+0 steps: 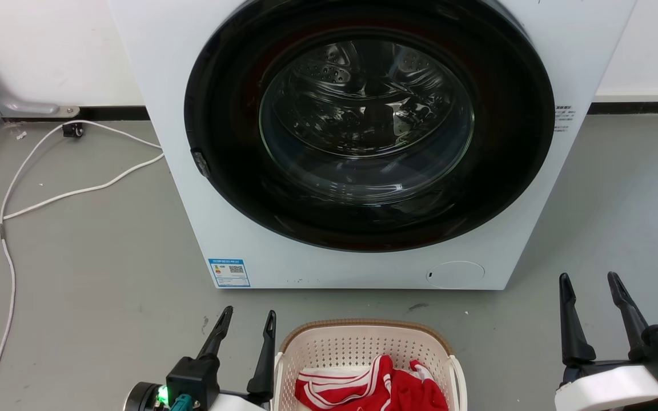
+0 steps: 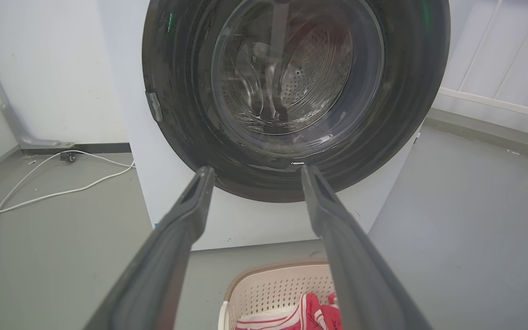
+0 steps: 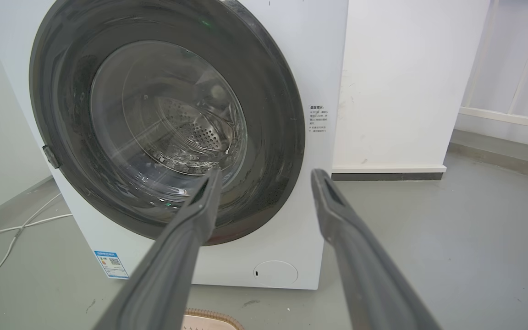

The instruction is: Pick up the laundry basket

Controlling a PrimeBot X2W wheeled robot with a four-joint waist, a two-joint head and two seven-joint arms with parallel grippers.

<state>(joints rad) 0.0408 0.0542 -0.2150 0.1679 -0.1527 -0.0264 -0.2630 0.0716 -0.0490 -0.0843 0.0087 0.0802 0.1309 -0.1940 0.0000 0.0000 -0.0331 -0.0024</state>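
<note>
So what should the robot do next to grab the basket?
Probably swing the right end effector inward: it hangs open, well to the right of the cream perforated plastic basket, while the open left end effector sits beside its left rim.

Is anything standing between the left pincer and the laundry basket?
Nothing visible does. The open left pincer is close beside the laundry basket, at its left side, with no object between them. The red garment lies inside it.

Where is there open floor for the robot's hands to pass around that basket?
Bare floor lies between the laundry basket and the right gripper, and a narrower strip separates basket from washing machine. Crowded on the basket's left, where the left gripper sits close beside it.
</note>
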